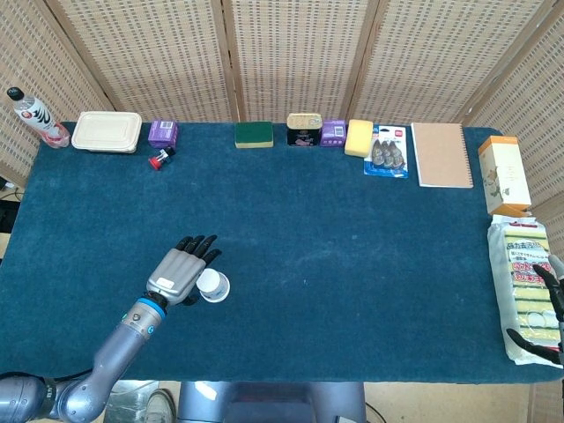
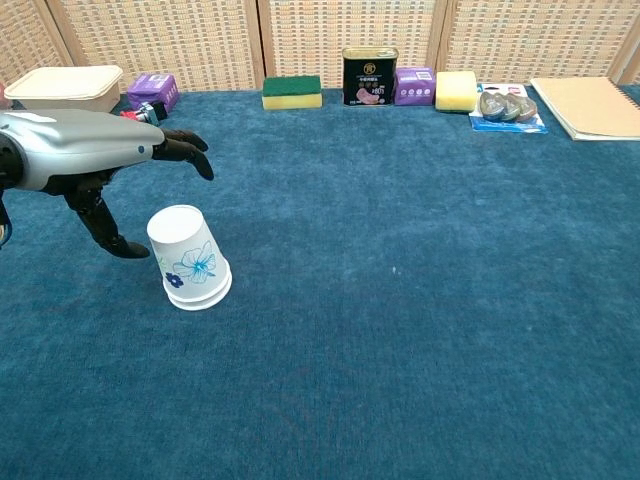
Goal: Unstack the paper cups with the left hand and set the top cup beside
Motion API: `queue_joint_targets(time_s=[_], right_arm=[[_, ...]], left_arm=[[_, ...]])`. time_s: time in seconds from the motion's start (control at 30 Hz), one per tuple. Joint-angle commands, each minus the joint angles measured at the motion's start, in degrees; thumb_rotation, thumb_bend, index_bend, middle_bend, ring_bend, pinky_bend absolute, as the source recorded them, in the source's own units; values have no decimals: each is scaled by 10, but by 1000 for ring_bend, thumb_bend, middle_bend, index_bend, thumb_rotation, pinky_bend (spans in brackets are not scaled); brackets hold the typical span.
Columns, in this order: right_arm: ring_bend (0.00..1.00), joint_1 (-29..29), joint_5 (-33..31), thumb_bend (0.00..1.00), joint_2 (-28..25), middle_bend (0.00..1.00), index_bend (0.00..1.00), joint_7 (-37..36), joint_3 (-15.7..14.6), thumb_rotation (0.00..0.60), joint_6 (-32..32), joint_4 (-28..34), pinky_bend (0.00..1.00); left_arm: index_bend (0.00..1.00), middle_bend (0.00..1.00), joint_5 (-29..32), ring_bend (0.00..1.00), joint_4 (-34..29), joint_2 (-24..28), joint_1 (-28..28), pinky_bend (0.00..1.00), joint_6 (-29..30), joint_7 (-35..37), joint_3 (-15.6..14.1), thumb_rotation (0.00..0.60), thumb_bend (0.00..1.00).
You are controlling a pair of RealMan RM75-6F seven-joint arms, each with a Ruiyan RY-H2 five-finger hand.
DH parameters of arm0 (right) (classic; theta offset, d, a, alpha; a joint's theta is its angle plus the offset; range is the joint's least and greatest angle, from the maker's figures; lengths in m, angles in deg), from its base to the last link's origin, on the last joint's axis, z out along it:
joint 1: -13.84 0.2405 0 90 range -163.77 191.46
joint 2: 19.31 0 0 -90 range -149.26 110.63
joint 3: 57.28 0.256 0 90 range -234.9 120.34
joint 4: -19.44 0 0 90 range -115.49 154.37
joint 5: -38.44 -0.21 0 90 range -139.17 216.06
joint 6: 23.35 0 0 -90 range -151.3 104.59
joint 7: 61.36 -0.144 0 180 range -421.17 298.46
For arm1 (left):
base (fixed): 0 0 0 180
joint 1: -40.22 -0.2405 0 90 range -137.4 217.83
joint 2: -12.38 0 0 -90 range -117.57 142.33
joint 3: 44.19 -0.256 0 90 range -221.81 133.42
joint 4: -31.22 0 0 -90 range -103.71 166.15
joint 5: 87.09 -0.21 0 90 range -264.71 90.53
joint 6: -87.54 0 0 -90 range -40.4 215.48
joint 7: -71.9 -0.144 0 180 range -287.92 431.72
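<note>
One stack of paper cups (image 2: 189,258), two rims showing at its base, stands upside down on the blue tabletop (image 1: 352,247) toward 7 o'clock. The left hand (image 1: 182,273) hovers at the stack's 9 o'clock, fingers spread, holding nothing. The right hand (image 1: 550,310) sits at the 4 o'clock edge; I cannot tell its state.
</note>
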Motion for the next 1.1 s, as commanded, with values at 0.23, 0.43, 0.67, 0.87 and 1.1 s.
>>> queue_joint_targets(time_s=[0.23, 0.43, 0.67, 0.87, 1.1], right_arm=[[0, 2, 0, 7, -4, 0, 92, -13, -1, 600, -5, -3, 0], [0, 2, 2, 7, -5, 0, 93, -19, -2, 600, -5, -5, 0], [0, 2, 3, 7, -5, 0, 93, -24, -2, 600, -4, -7, 0], [0, 2, 2, 7, -6, 0, 92, -26, -2, 600, -5, -7, 0], [0, 2, 3, 8, -6, 0, 93, -27, -3, 600, -4, -7, 0]], left_arm=[[243, 0, 31, 0, -2, -28, 25, 75, 36, -26, -14, 600, 236], [307, 0, 37, 0, -4, -37, 36, 75, 48, -28, -18, 600, 250], [342, 0, 40, 0, -7, -40, 44, 75, 62, -28, -21, 600, 253], [366, 0, 40, 0, -11, -38, 48, 75, 71, -27, -25, 600, 254], [386, 0, 35, 0, -23, -30, 51, 75, 82, -24, -27, 600, 255]])
